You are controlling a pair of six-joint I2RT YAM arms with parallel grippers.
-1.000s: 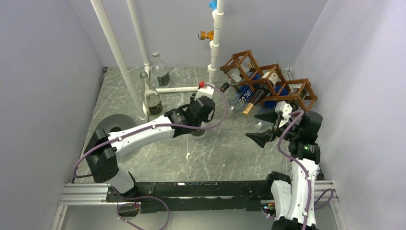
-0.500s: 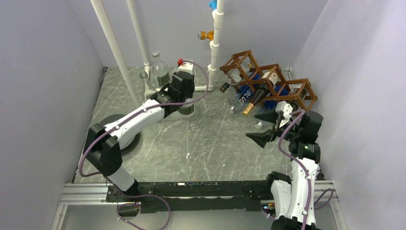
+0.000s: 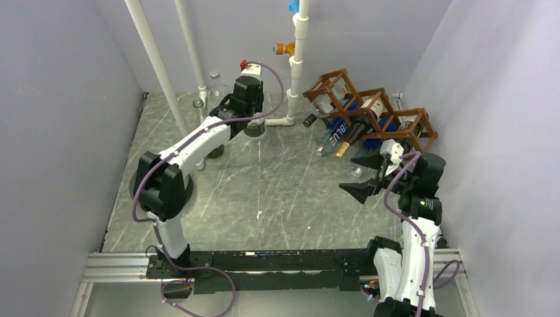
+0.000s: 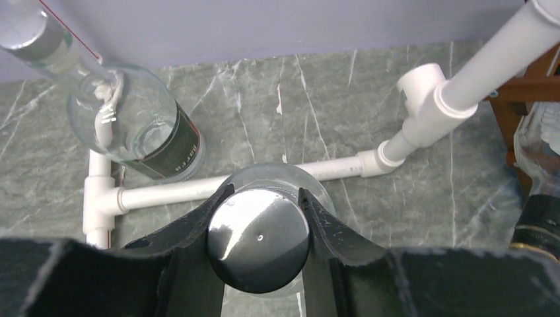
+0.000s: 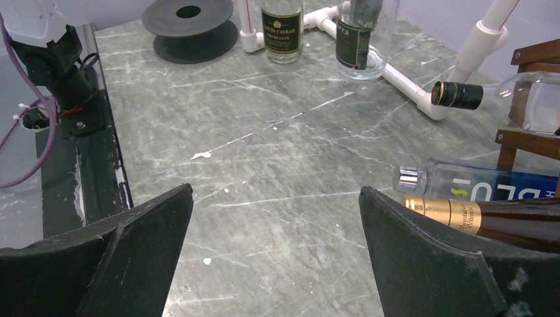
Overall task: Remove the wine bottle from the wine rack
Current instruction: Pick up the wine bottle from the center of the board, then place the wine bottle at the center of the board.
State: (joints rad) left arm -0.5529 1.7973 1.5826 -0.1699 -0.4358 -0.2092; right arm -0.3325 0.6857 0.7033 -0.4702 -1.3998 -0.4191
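left gripper [image 4: 264,195] — clamped on clear bottle [image 4: 259,246] neck | right gripper [image 5: 274,193] — jaws wide, beside wine rack [image 3: 367,93]

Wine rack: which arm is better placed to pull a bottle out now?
Right. The right fingers stand open, beside the gold-capped bottle that sticks out of the wine rack. The left fingers are shut on a clear bottle near the white pipe, away from the rack.

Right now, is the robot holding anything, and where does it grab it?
The left pincer grips a clear bottle by its capped top. The right pincer is open and empty.
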